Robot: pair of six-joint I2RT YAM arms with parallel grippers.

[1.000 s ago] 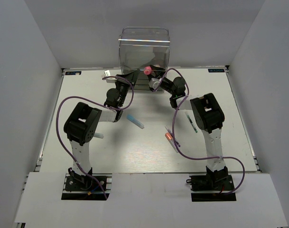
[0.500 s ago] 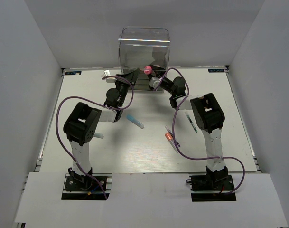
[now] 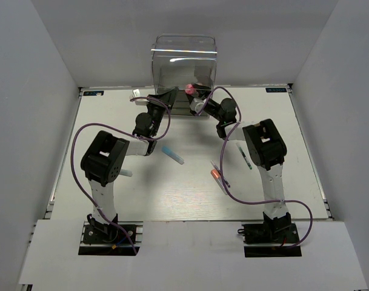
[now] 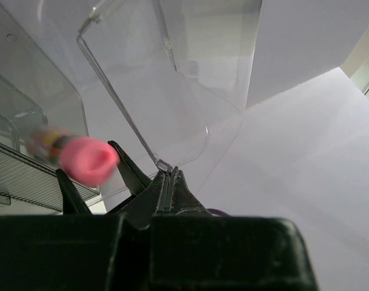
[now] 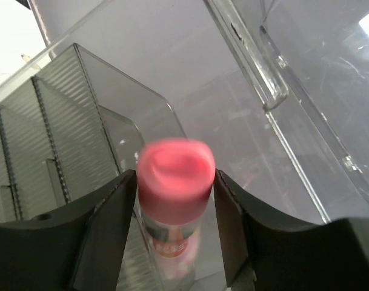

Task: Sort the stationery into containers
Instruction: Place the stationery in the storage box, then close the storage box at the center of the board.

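Observation:
The tall clear container (image 3: 184, 57) stands at the back centre. My right gripper (image 3: 195, 97) is at its front, open around the stubby pink-red tube (image 3: 188, 89), which stands cap-up between the fingers (image 5: 108, 212) in the right wrist view (image 5: 175, 173), in front of the clear drawers (image 5: 57, 139). My left gripper (image 3: 168, 97) is shut on the edge of a clear flap (image 4: 172, 109) of the container; the tube also shows in the left wrist view (image 4: 87, 159). A blue-capped white marker (image 3: 172, 154), an orange-tipped clear pen (image 3: 218, 176) and a thin dark pen (image 3: 243, 154) lie on the table.
A pale mint bar (image 3: 126, 173) lies beside the left arm. A small white item (image 3: 136, 94) lies at the back left. Purple cables (image 3: 78, 142) loop around both arms. Grey walls enclose the white table (image 3: 172, 200) on three sides.
Almost none. The pink-red tube in my right gripper has shifted only very slightly at the container's front. The left arm has not moved.

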